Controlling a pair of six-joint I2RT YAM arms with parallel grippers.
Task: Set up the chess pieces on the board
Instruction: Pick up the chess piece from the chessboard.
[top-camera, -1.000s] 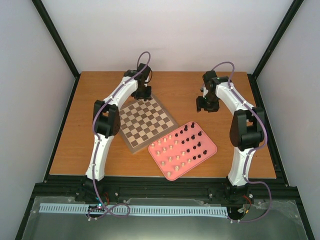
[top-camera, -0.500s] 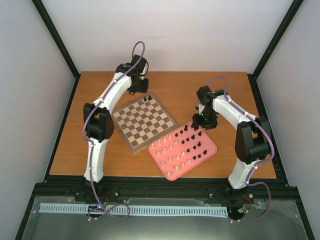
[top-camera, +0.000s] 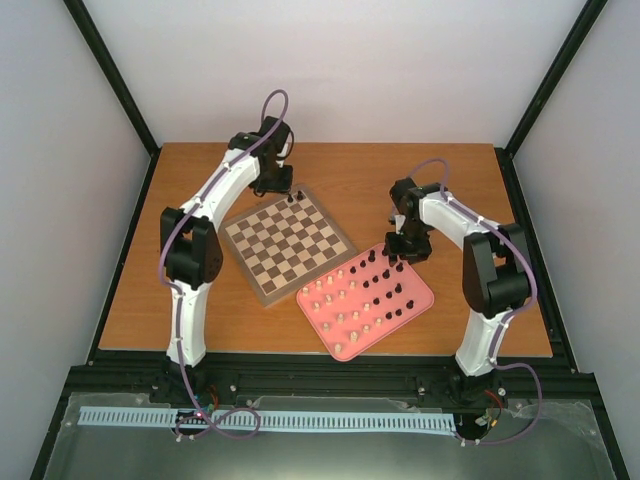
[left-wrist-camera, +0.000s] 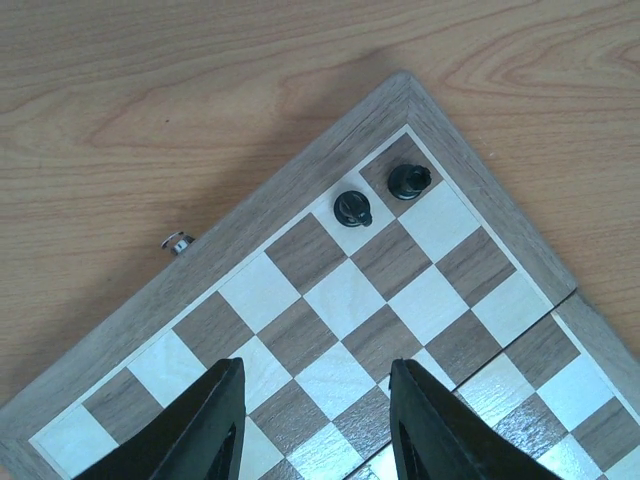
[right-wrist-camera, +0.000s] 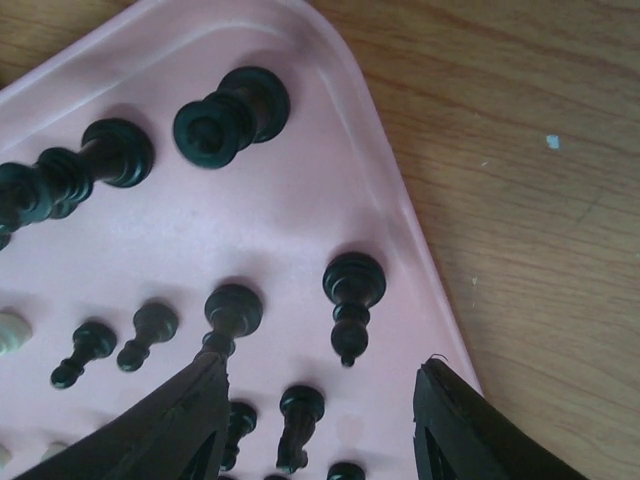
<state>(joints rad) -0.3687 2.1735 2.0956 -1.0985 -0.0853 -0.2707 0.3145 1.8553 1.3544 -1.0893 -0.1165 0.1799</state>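
Hovering over a dark chess piece (right-wrist-camera: 351, 300), my right gripper (right-wrist-camera: 320, 400) parted and empty (left gripper (left-wrist-camera: 315, 410) too), I'd centre before pinching.

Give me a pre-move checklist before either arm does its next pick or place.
1. Left end effector empty: ok, jaws apart, nothing between them.
2. Placed pieces settled on the board: ok, the corner dark piece and its neighbour each sit inside a square.
3. Right end effector open above the pink tray: ok.
4. Target inside the right jaws: not ok, the nearest dark piece lies beyond them.
5. Clearance from the adjacent dark piece: cannot tell, it sits close to one jaw.
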